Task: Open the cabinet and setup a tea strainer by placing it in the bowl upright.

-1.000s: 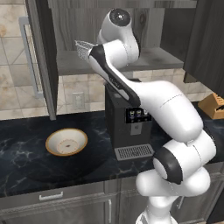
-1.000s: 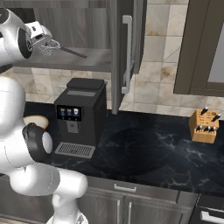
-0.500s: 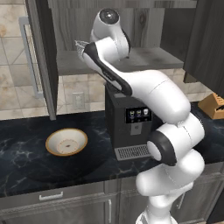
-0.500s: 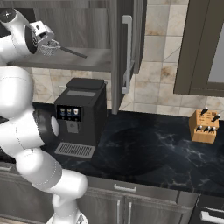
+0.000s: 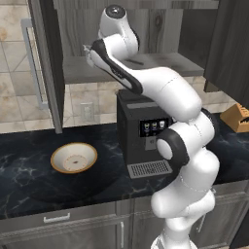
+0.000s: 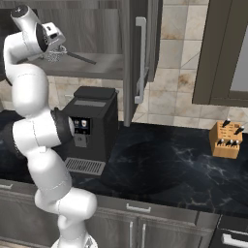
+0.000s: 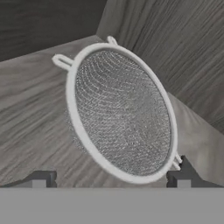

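Tea strainer [image 7: 124,116]: up at the cabinet [image 6: 97,65] shelf, tilted, right in front of the gripper [image 7: 109,177].
Gripper: looks open at the strainer's rim, fingertips at 5 and 7 o'clock.
Do well: lift out slowly, keep level, clear of the open door [image 6: 140,58].
Bowl [image 5: 74,158]: on the counter [image 5: 29,180], empty.
Cabinet: open.

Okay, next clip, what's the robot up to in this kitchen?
The cabinet stands open, and the arm has reached up to its shelf, where the gripper is at the tea strainer. In the hand view the strainer sits tilted between the fingertips, over the wooden shelf; whether it is firmly clamped is hard to tell. The bowl waits empty on the dark counter, left of the coffee machine.
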